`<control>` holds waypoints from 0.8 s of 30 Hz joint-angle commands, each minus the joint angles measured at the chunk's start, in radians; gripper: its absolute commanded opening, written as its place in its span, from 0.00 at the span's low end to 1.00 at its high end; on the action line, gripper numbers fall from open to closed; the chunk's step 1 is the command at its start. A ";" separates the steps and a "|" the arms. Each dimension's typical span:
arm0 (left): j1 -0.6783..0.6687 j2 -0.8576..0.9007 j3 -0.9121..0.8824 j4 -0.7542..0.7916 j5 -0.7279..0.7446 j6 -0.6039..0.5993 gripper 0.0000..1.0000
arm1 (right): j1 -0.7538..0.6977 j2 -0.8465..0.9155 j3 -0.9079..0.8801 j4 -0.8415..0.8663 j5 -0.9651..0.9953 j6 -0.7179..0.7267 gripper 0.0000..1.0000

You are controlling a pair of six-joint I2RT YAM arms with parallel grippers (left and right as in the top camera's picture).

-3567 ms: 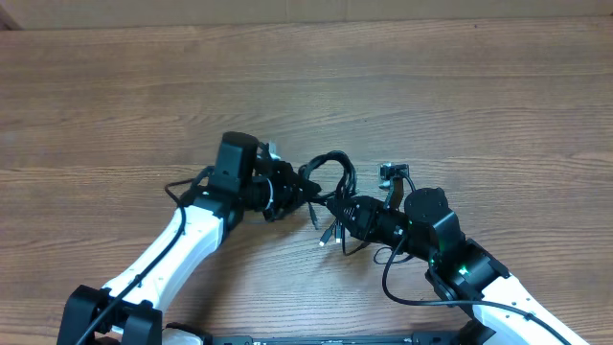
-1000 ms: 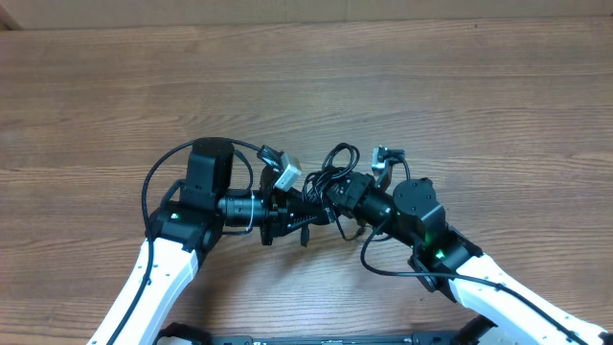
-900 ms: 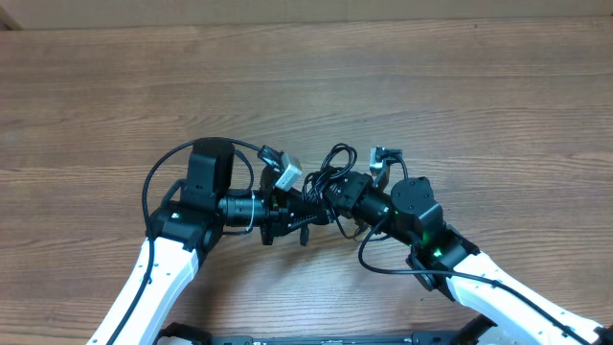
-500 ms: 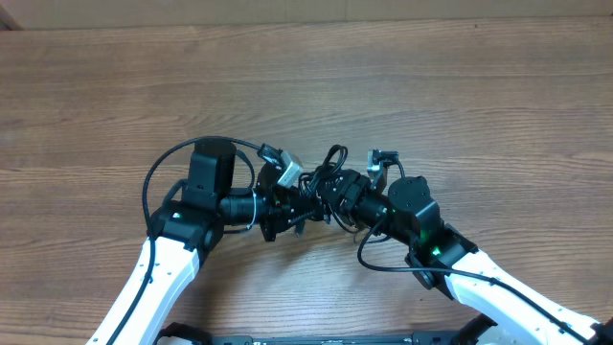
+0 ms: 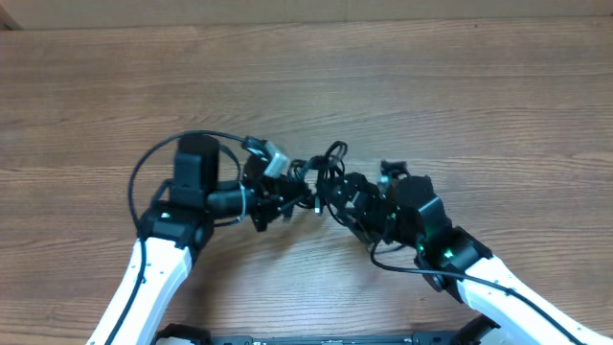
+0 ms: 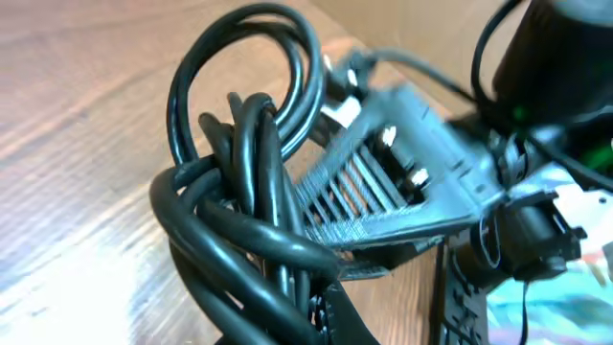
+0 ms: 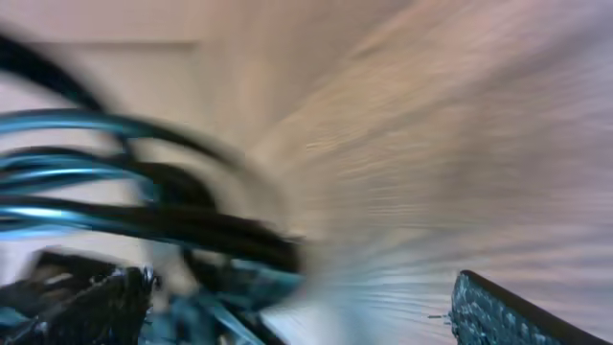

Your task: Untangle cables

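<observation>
While the left gripper (image 5: 290, 195) stays out of it, no: clamped on the knotted cables (image 5: 329, 165) at mid-table (image 5: 431, 86), I read the right gripper (image 5: 337, 192) as released, fingers spread wide, just right of the bundle.

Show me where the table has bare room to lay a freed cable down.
Bare wood: the far strip of the table, the flanks outside the left arm and the right arm, and the near wedge between them. Crowded: the centre, where the left end effector and right end effector meet the cables.
</observation>
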 commanded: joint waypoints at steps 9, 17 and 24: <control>0.059 -0.028 0.023 0.007 0.068 0.026 0.04 | -0.005 -0.245 -0.007 -0.241 0.154 -0.291 1.00; 0.059 -0.028 0.023 -0.020 0.120 0.188 0.04 | -0.005 -0.432 -0.007 -0.066 0.153 -0.338 1.00; 0.058 -0.028 0.023 -0.024 0.216 0.204 0.04 | -0.005 -0.382 -0.007 0.140 0.168 -0.150 0.96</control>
